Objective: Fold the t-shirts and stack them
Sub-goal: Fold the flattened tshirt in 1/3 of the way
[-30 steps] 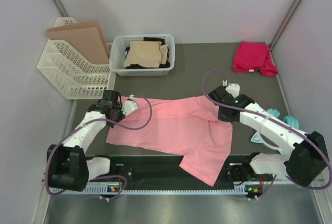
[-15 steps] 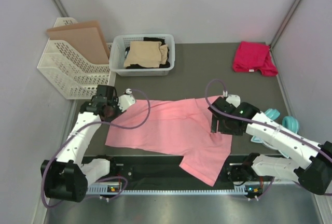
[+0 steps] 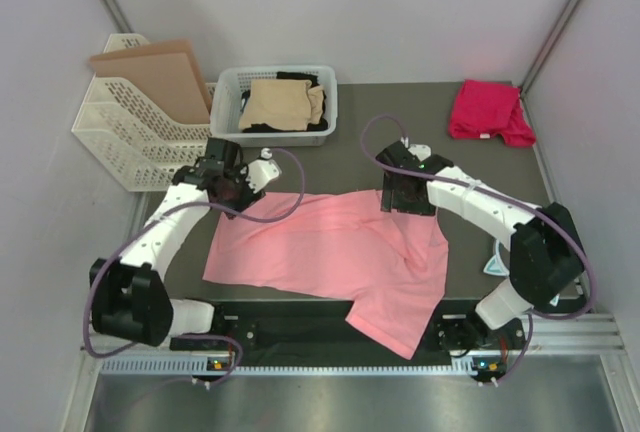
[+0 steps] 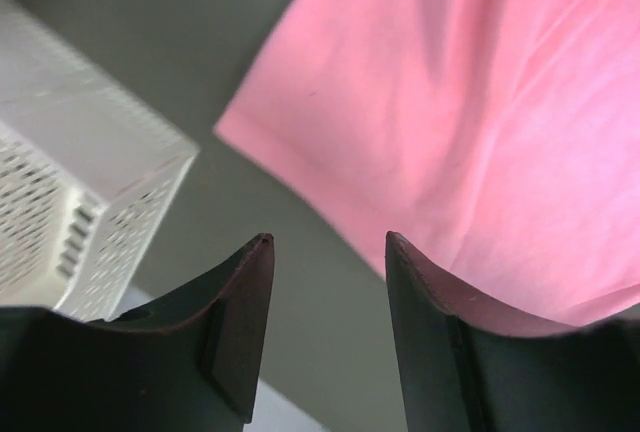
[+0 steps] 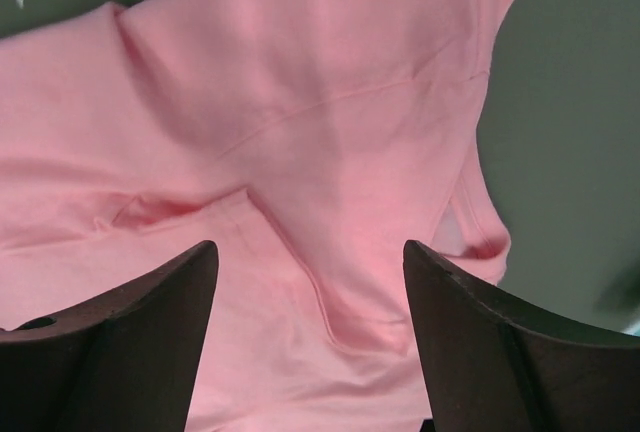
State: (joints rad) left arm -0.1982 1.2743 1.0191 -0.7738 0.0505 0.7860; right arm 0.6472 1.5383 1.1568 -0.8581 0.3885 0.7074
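White basket (image 3: 272,138) far side of table (image 3: 380,122); file rack (image 3: 130,147) w/ brown board (image 3: 160,77) left of it; teal headband (image 3: 495,264) rt side.

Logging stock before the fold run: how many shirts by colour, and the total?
pink shirt: 1, spread on the table
red shirt: 1, bunched at the far right corner
tan shirt: 1, in the basket
black shirt: 1 showing, under the tan one; any more would be hidden
Total: 4
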